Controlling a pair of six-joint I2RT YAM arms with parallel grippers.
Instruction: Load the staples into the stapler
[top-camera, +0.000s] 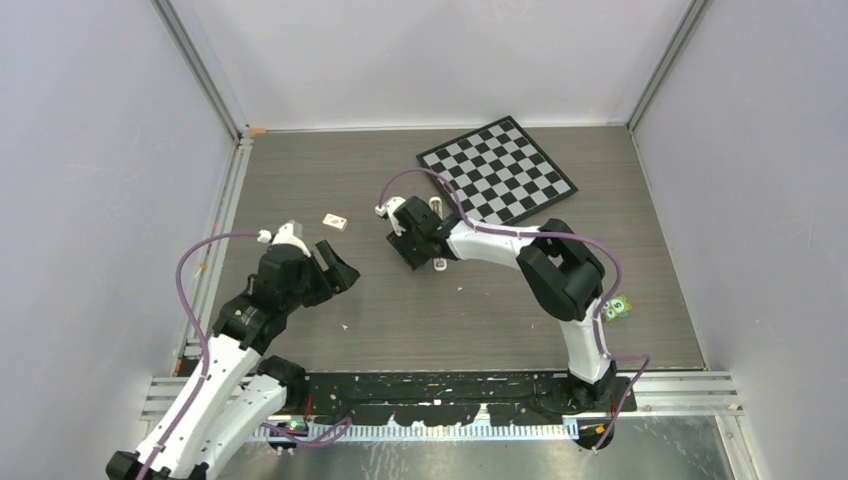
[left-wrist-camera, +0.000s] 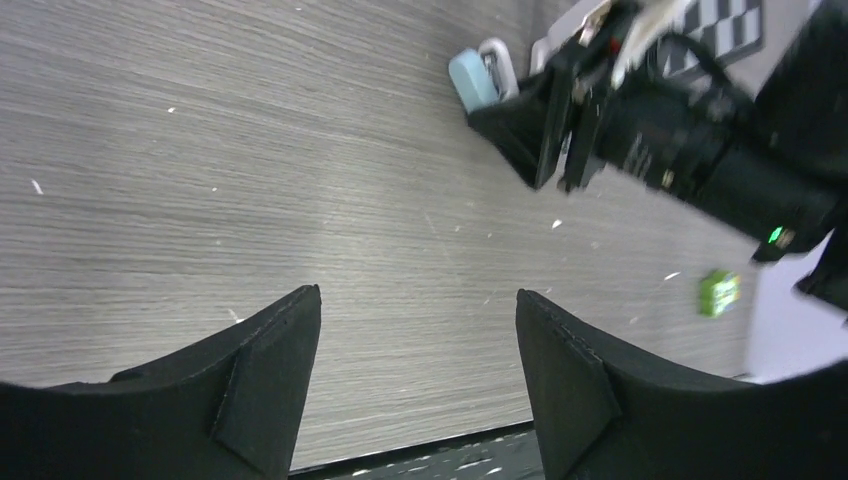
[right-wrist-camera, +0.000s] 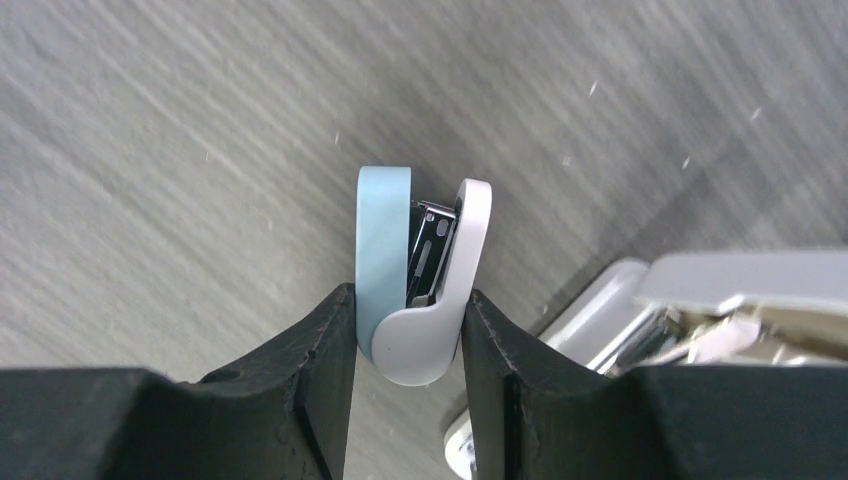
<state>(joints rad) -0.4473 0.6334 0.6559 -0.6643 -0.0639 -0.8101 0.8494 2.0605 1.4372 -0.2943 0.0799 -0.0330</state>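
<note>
The stapler (right-wrist-camera: 420, 270) is small, with a pale blue side and a white side and dark metal between them. My right gripper (right-wrist-camera: 408, 293) is shut on its rounded rear end, one finger on each side. In the left wrist view the stapler's blue end (left-wrist-camera: 473, 80) sticks out past the right gripper (left-wrist-camera: 500, 118). In the top view the right gripper (top-camera: 410, 250) is at mid-table and hides the stapler. My left gripper (left-wrist-camera: 418, 292) (top-camera: 340, 268) is open and empty over bare table, left of the right gripper. I cannot make out the staples.
A light-grey object with metal parts (right-wrist-camera: 610, 310) lies right beside the right gripper. A chessboard (top-camera: 497, 169) lies at the back right. A small card (top-camera: 335, 221) lies left of the right gripper. A small green square (top-camera: 615, 308) sits near the right arm.
</note>
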